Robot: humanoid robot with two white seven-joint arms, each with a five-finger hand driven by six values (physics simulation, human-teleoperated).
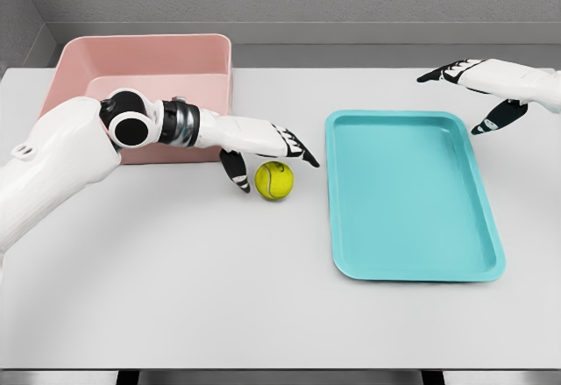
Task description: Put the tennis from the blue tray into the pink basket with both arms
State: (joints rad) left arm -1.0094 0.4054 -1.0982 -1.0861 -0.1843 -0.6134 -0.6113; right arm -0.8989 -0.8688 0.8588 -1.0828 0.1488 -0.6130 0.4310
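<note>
Left hand (267, 153): extended over the table between the basket and the tray, palm down. Fingers (298, 150) stretched flat toward the tray, thumb (235, 173) pointing down at the near side. Released, grasping nothing.
Left hand and ball: fingers lie just above and behind the ball's top; the thumb hangs just left of it. Contact cannot be confirmed from this view.
Tennis ball (274, 180): yellow-green, resting on the table surface just left of the tray's left rim, outside the tray and outside the basket.
Left arm (61, 153): white, enters from the lower left, crosses in front of the basket's near wall.
Pink basket (149, 56): rectangular, upright, at the far left of the table; nothing seen inside the visible part.
Blue tray (408, 192): teal, shallow, rounded corners, lying flat right of centre; its floor shows nothing on it.
Right hand (473, 82): raised beyond the tray's far right corner, fingers (443, 74) spread and pointing left, thumb (498, 115) lowered. Released, holding nothing, well apart from the ball.
Table (175, 297): pale grey, carrying basket, ball and tray.
</note>
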